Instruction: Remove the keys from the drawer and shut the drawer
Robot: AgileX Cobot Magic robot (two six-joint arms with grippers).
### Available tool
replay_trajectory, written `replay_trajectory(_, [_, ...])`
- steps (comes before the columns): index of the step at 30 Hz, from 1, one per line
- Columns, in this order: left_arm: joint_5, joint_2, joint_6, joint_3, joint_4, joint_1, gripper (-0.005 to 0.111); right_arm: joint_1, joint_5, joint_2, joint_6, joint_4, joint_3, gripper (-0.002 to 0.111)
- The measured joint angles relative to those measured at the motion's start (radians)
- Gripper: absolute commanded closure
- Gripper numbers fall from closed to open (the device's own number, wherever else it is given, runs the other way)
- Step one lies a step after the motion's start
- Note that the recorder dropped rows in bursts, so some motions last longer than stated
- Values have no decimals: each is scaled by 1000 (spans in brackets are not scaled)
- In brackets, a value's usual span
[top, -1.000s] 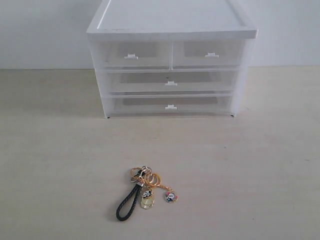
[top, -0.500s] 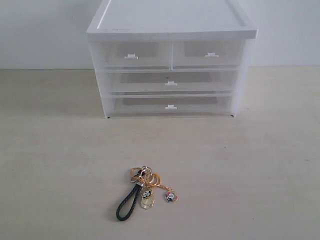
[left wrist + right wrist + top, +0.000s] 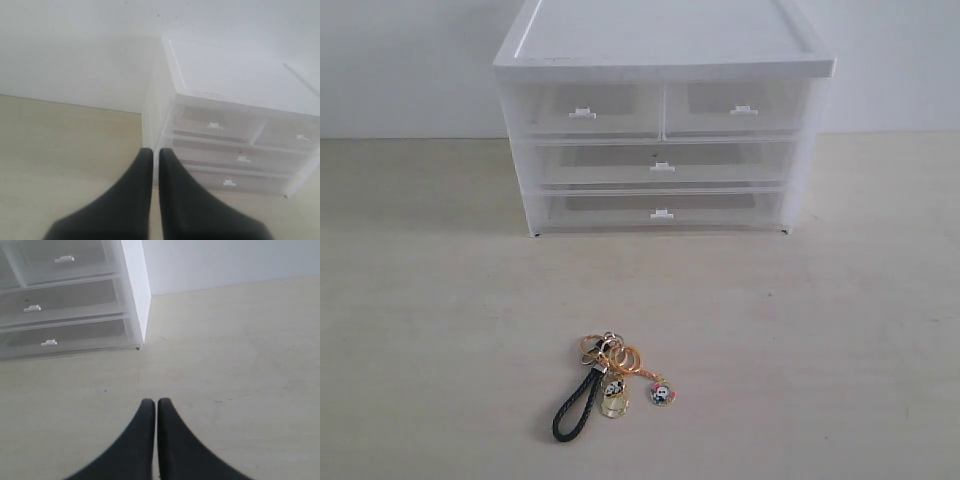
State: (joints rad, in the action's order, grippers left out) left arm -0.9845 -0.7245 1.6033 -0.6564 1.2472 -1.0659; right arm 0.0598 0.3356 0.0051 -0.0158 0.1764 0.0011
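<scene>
The keys (image 3: 610, 385), gold rings with a black braided strap and round charms, lie on the table in front of the drawer unit in the exterior view. The drawer (image 3: 585, 110), the top-left half-width one with a small white tab, sits pushed in flush; it also shows in the left wrist view as the drawer (image 3: 212, 124). My left gripper (image 3: 155, 151) is shut with nothing in it, off the unit's left front corner. My right gripper (image 3: 156, 402) is shut and empty above bare table near the unit's right front corner. Neither arm shows in the exterior view.
The white translucent drawer unit (image 3: 660, 70) stands at the back against a pale wall, with the matching right half-width drawer (image 3: 740, 108) and two full-width drawers (image 3: 662, 165) below, all shut. The light wooden table (image 3: 840, 340) spreads around it.
</scene>
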Motion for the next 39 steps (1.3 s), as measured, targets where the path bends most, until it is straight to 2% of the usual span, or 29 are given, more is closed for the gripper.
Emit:
replay_trajectory(13, [0, 0, -43, 0, 0, 0, 103, 0, 0, 0, 0, 0, 0, 109])
replay_trajectory(16, [25, 31, -80, 0, 6, 32, 103, 0, 0, 0, 0, 0, 0, 109])
replay_trajectory(19, [112, 101, -89, 5, 9, 128, 103, 0, 0, 0, 0, 0, 0, 109])
replay_trajectory(22, [305, 195, -93, 51, 32, 278, 103, 0, 0, 0, 0, 0, 0, 109])
replay_trajectory(27, [694, 386, -53, 185, 52, 615, 103, 0, 0, 0, 0, 0, 0, 109])
replay_trajectory(30, [788, 471, 80, 233, 58, 764, 103, 0, 0, 0, 0, 0, 0, 109])
replay_trajectory(33, [808, 531, 226, 245, 60, 836, 103, 0, 0, 0, 0, 0, 0, 109])
replay_trajectory(36, [819, 559, 298, 247, 63, 861, 103, 0, 0, 0, 0, 0, 0, 109])
replay_trajectory(38, [818, 562, 209, 247, 35, 866, 103, 0, 0, 0, 0, 0, 0, 109])
replay_trajectory(39, [816, 562, 75, 247, -9, 868, 103, 0, 0, 0, 0, 0, 0, 109])
